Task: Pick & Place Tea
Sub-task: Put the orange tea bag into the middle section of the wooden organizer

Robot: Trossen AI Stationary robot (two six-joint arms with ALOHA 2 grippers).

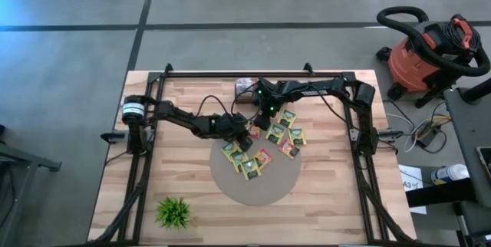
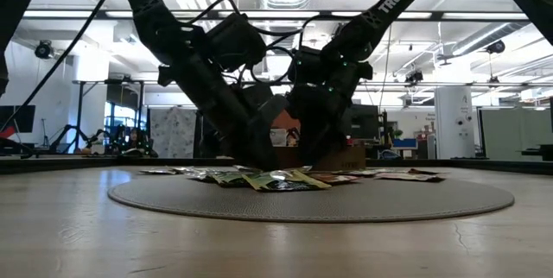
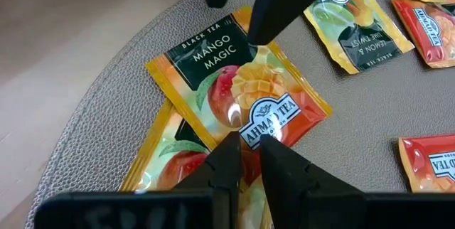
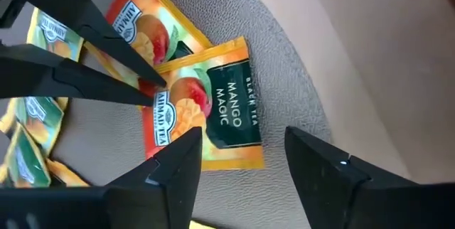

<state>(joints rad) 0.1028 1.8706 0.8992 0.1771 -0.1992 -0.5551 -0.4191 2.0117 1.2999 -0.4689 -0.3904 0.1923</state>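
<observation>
Wooden tabletop, round grey mat: a Mango Magic sachet is being picked.
Its edge is pinched by the nearly closed left gripper; the right gripper is held partly open, empty, above it; a lift is called for.

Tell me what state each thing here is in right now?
Left gripper: shut on the Mango Magic sachet's edge.
Right gripper: open, poised over the same sachet.
Mango Magic sachet: sealed, lying over another sachet.
Other sachets: scattered flat on the round mat.
</observation>
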